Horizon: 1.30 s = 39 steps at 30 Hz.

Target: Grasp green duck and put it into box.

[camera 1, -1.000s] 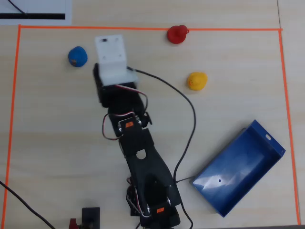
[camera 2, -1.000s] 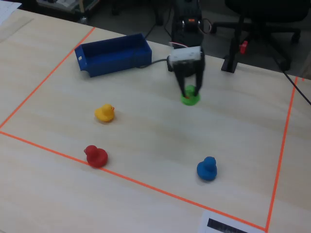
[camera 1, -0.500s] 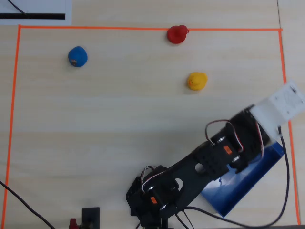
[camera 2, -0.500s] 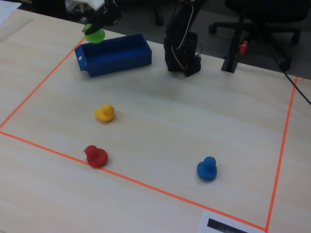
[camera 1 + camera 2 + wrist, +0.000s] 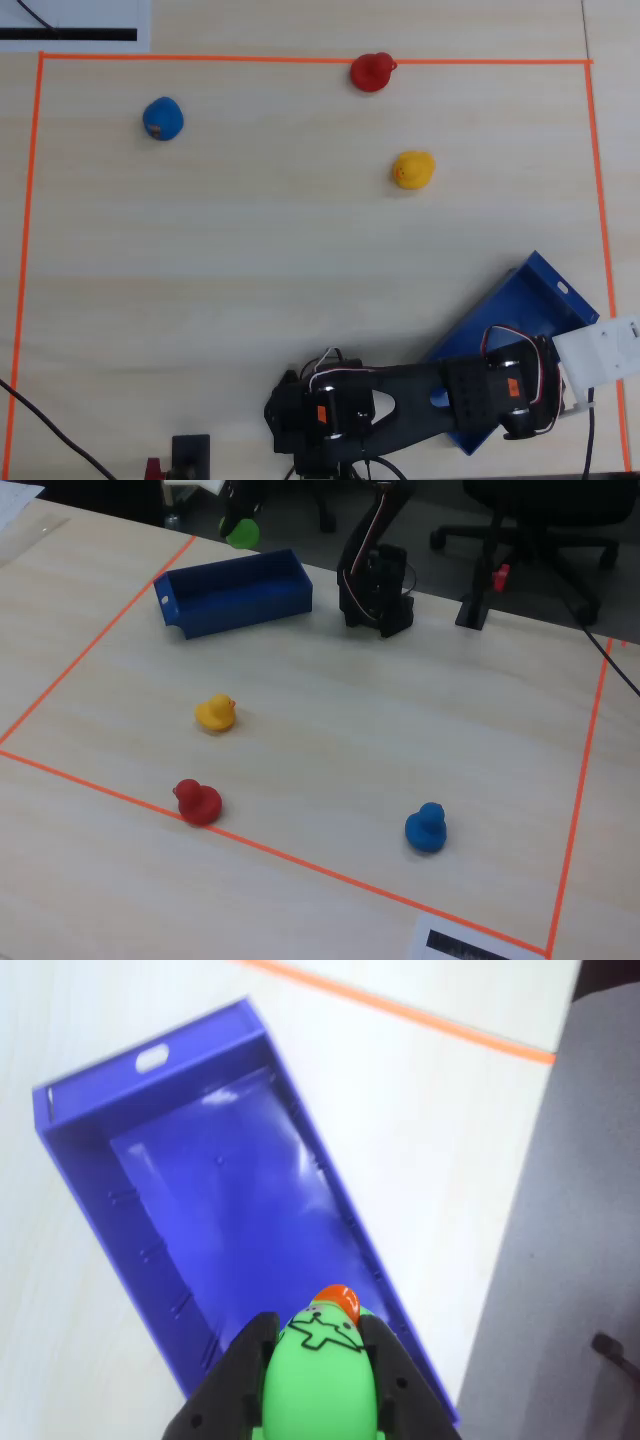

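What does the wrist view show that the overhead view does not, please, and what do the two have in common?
Of the two, only the wrist view shows the green duck, clamped between the gripper fingers above the near end of the box, along with the box's glossy, empty floor.

Of the two, only the overhead view shows the blue duck, the red duck on the orange tape line, the yellow duck and the arm itself.

Both show the blue box, the light wooden table and orange tape.
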### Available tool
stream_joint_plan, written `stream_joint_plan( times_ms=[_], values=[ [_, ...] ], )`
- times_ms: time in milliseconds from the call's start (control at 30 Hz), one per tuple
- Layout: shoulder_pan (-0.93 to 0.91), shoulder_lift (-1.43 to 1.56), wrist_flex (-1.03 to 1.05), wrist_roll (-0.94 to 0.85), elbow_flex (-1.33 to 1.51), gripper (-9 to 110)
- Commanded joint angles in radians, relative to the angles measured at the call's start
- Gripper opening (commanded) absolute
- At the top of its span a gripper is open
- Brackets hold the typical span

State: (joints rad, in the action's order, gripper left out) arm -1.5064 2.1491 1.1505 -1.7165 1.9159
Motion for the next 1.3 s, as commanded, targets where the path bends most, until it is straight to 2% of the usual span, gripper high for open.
stream_joint_plan(
  times_ms=[0,467,700,900,1067,1267],
  values=[
    [0.055,0.038,-0.046,0.009,0.015,0],
    [0.098,-0.091,-0.296,-0.015,0.135,0],
    [0.080,-0.120,-0.499,-0.071,0.275,0],
    [0.083,-0.100,-0.546,-0.115,0.373,0],
    [0.083,-0.074,-0.626,-0.135,0.443,7],
    [0.100,-0.038,-0.592,-0.110,0.425,15]
  ],
)
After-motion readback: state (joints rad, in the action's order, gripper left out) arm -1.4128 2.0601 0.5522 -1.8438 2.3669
